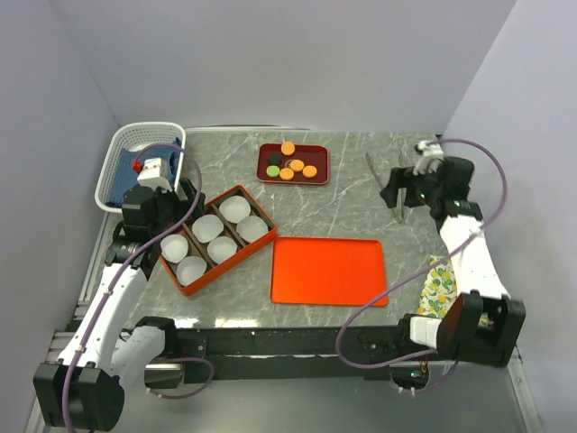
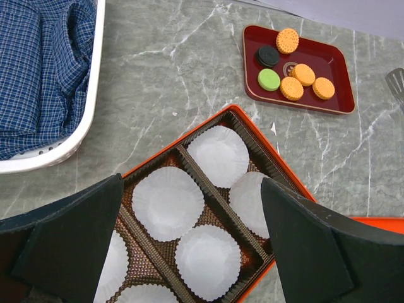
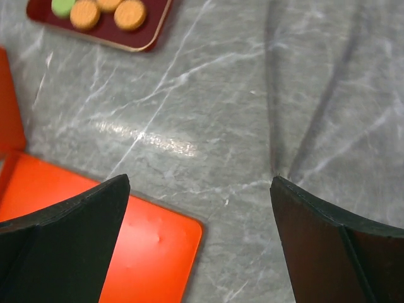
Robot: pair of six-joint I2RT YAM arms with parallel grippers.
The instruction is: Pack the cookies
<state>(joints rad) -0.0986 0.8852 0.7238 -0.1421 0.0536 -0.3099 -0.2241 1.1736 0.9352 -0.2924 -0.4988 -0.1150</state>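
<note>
**Cookies** (image 1: pixel 292 167): six flat rounds, four orange, one green and one black. They sit bunched on a small dark red tray (image 1: pixel 317 153) at the far middle of the bench (image 1: pixel 361 212). None is packed yet. The tray likely serves as the pick-up point, within reach of both arms.

**Box** (image 1: pixel 258 211): orange and divided, lying at an angle on the left. It holds six white paper cups (image 1: pixel 222 250), all empty, apparently one waiting for each cookie.

**Flat orange tray** (image 1: pixel 328 271): near middle, just right of the box and bare. It is probably the box lid, laid aside so the cups stay open.

**Left hand** (image 2: pixel 190 186): fingers wide apart and holding nothing. It hangs by the far-left side of the box. The cookies are in its camera's view, but it is well short of them.

**Right hand** (image 3: pixel 201 180): fingers wide apart and empty. It hangs over bare bench on the right, between the cookie tray and the right edge.

**Metal utensil** (image 1: pixel 372 171): lies on the far right of the bench beside the right hand, untouched. Its exact kind cannot be told.

**White basket** (image 1: pixel 149 128): far left corner, holding a blue checked cloth (image 2: pixel 38 69).

**Patterned cloth** (image 1: pixel 438 284): near right edge, partly under the right arm.

**Step in hand**: judged to be the start, an approach to the metal utensil.
</note>
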